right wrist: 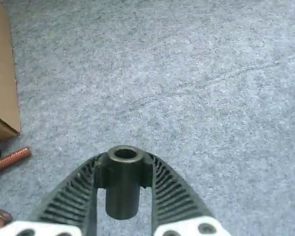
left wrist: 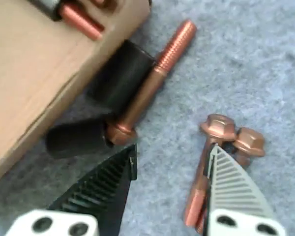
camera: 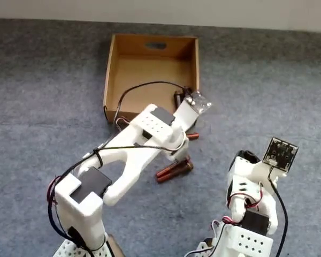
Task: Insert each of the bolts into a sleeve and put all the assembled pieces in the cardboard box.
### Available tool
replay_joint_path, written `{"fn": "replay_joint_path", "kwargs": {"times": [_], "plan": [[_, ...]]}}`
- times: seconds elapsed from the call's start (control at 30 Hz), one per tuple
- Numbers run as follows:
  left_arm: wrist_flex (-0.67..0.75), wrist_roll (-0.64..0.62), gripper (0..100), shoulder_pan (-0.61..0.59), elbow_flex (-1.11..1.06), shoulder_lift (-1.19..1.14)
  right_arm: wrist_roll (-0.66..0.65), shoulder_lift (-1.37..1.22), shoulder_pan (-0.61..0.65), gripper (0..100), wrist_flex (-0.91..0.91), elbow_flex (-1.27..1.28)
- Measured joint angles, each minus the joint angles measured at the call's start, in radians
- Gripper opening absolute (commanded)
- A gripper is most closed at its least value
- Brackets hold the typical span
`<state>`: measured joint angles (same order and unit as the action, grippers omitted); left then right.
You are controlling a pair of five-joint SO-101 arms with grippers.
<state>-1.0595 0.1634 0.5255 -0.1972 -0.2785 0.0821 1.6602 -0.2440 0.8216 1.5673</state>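
My left gripper [left wrist: 173,150] is open, hovering low over the carpet just outside the cardboard box [left wrist: 24,83]. A copper bolt [left wrist: 147,86] lies along the box wall, touching two black sleeves [left wrist: 119,73] [left wrist: 76,137]. Two more bolts [left wrist: 217,129] lie side by side under the pale fingertip [left wrist: 231,179]. An assembled piece [left wrist: 73,14] rests inside the box. My right gripper [right wrist: 124,160] is shut on a black sleeve [right wrist: 122,191], held with its bore facing outward, above bare carpet. In the high view the left arm [camera: 150,134] ends at the box's front right corner [camera: 195,96].
The right arm [camera: 246,182] stands at the lower right, apart from the box [camera: 150,69]. Loose bolts [camera: 174,170] lie on the grey carpet between the arms. A bolt tip [right wrist: 10,160] and the box corner [right wrist: 2,98] sit off to one side of the right gripper.
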Motion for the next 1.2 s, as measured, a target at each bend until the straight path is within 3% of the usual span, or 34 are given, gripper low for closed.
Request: {"fn": "replay_joint_path", "kwargs": {"times": [0.6, 0.83, 1.2], "plan": [[-0.002, 0.003, 23, 0.054, 0.02, -0.034, 0.0, 0.0, 0.0, 0.5, 0.0, 0.0], [-0.137, 0.002, 20, 0.112, 0.086, -0.049, 0.0, 0.0, 0.0, 0.5, 0.0, 0.0], [-0.137, 0.0, 20, 0.14, 0.081, -0.057, 0.0, 0.0, 0.0, 0.5, 0.0, 0.0]]}}
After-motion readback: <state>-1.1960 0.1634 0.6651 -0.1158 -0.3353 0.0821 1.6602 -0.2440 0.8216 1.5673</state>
